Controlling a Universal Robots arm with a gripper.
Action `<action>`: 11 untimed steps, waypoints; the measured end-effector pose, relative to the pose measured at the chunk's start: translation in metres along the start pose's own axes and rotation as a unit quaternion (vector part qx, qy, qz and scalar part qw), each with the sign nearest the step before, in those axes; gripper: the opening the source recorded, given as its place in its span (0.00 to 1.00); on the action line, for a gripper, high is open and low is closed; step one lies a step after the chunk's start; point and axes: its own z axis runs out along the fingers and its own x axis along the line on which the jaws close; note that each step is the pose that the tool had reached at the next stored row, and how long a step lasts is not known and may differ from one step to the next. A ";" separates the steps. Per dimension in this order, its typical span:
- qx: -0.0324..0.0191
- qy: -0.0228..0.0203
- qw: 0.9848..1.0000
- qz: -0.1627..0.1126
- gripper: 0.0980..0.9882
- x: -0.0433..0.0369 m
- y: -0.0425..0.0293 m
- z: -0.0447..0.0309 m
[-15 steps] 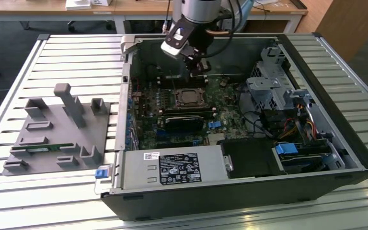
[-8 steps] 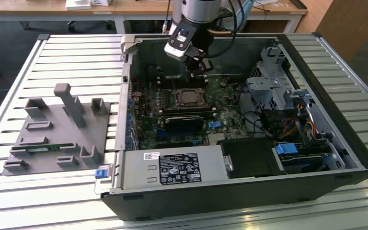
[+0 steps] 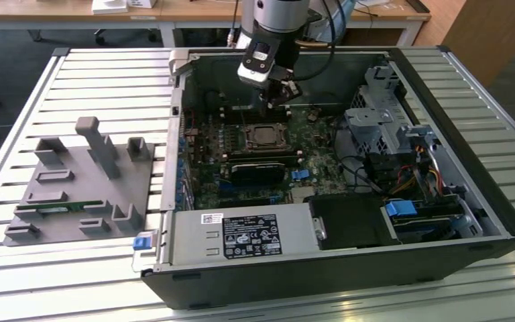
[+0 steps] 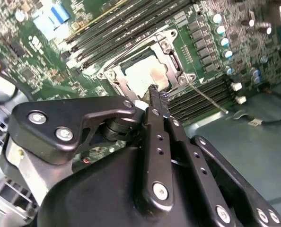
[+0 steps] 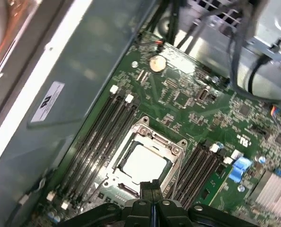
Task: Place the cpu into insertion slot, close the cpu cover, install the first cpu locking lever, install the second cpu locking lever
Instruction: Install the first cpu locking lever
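Hovering entry: gripper (image 4: 154,94), fingers pressed together and empty, tips close over one edge of the cpu cover (image 5: 154,138), which lies flat around the cpu (image 5: 143,163) seated in the insertion slot (image 3: 247,137), mid-motherboard (image 5: 178,99).

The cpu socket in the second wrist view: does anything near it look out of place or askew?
Yes. A thin metal lever sticks out slantwise from a corner of the cpu cover instead of lying along its frame, so it looks unlatched. The cpu sits flat within the cover's window.
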 end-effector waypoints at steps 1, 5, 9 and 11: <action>0.000 0.000 1.000 -0.009 0.01 0.0000 0.0000 0.0000; 0.000 -0.001 0.999 -0.045 0.01 0.0000 0.0000 0.0000; 0.001 -0.001 0.997 -0.081 0.01 0.0000 0.0000 0.0000; 0.001 -0.001 0.995 -0.097 0.01 0.0000 0.0000 0.0000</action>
